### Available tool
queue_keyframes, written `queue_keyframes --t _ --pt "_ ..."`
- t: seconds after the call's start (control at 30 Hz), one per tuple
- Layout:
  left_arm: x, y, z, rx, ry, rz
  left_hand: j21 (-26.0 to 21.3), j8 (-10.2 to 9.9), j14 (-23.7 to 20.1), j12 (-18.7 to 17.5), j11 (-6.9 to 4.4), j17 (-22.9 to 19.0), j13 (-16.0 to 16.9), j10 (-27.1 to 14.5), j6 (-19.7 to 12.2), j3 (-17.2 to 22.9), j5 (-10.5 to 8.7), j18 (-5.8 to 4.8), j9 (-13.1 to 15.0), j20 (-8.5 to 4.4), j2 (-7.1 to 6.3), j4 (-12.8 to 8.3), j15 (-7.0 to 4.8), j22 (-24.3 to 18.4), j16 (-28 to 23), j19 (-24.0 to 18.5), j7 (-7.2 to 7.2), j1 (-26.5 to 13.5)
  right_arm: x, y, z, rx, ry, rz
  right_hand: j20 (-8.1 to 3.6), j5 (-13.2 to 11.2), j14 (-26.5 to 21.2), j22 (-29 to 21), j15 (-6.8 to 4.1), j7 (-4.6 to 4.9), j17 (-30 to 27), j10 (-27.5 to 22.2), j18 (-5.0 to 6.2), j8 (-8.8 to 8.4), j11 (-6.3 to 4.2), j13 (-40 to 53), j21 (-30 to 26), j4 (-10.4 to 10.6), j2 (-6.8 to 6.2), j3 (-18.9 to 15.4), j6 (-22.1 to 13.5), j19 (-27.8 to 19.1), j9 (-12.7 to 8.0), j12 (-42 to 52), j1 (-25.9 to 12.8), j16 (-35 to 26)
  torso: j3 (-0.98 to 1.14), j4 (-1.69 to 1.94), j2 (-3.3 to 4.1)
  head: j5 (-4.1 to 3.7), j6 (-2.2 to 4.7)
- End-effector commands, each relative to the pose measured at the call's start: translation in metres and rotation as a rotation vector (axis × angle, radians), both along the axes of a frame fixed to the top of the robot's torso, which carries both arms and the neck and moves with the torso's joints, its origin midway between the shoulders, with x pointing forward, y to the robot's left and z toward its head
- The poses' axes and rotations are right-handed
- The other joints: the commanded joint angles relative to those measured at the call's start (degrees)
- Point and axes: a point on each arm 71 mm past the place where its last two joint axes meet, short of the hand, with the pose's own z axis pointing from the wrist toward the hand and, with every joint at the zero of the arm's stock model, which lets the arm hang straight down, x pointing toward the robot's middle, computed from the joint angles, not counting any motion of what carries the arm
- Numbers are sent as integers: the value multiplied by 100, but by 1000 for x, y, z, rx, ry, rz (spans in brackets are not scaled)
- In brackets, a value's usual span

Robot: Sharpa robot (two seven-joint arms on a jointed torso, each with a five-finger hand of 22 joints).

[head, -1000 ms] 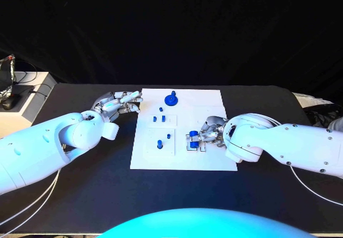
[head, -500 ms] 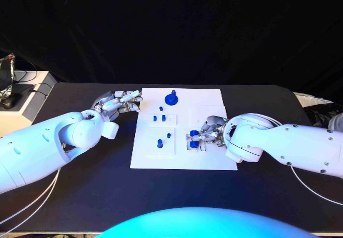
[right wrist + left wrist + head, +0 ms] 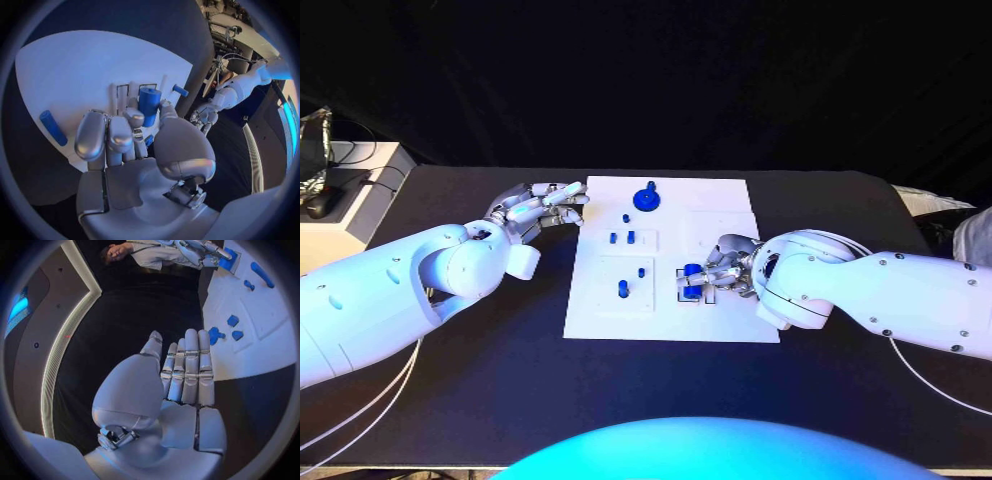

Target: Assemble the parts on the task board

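The white task board (image 3: 733, 215) lies in the middle of the black table. Near its right edge my right hand (image 3: 721, 270) pinches an upright blue cylinder (image 3: 691, 272) (image 3: 149, 106) between thumb and fingertips, at a small framed slot (image 3: 122, 92) in the board. A big blue knob (image 3: 646, 198) stands at the board's far end, and several small blue pegs (image 3: 622, 289) stand on its left half. My left hand (image 3: 538, 208) (image 3: 181, 375) hovers just off the board's far left corner, fingers stretched out and holding nothing.
A white side stand (image 3: 358, 190) with cables sits at the table's far left. Bare black table (image 3: 473, 360) surrounds the board. The small blue pegs (image 3: 52, 127) (image 3: 180, 90) all stand to the left of my right hand.
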Motion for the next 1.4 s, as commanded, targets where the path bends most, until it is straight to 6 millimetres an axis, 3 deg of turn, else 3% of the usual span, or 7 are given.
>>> queue_keyframes --t 0.03,1.2,1.33,1.37,1.4 --pt "-1 -2 1 -7 -4 -20 -39 5 -13 22 6 -7 1 -42 -31 -31 -3 -75 8 16 21 15 15 -2 -32 9 5 -23 -4 4 -3 5 16 18 9 19 7 840 19 -2 4 5 -40 -4 -11 3 25 -33 51 2 34 182 -3 25 10 -21 0 -4 0 7 -2" --pt "0 -3 0 -5 4 -23 -53 6 -16 21 16 -14 -1 -82 -29 -38 -3 -72 8 20 28 26 21 -5 -31 14 5 -19 -8 7 -3 2 26 44 10 1 5 842 21 4 8 -6 -42 -8 -6 3 32 -74 32 -49 26 179 -9 13 15 -20 -3 -7 -1 21 -32" --pt "0 -3 0 -5 5 -23 -53 6 -16 21 16 -14 -1 -82 -29 -38 -3 -72 8 20 28 26 21 -5 -31 14 5 -19 -7 6 -4 -5 26 44 14 -100 1 838 26 11 1 -25 -40 -16 0 -8 15 -60 0 -72 14 173 -15 -13 -12 -28 -3 -4 -4 21 -29" --pt "0 -3 0 -4 5 -23 -53 6 -16 21 16 -14 -1 -82 -29 -38 -3 -72 8 20 28 26 21 -5 -31 14 5 -19 -6 6 -4 -6 26 44 16 -181 3 838 28 16 5 -28 -40 -23 4 -10 14 -51 -11 -79 5 172 -21 -16 -22 -27 -4 -4 -5 20 -30" --pt "0 -3 0 -4 5 -22 -53 6 -16 21 16 -14 -1 -82 -29 -38 -3 -72 8 20 28 26 21 -5 -31 14 5 -19 -6 5 -4 -8 26 43 19 -448 -3 834 33 28 -4 -59 -38 -43 16 -38 -2 -21 -52 -98 -15 167 -36 -73 -61 -37 -3 -4 -4 19 -31"
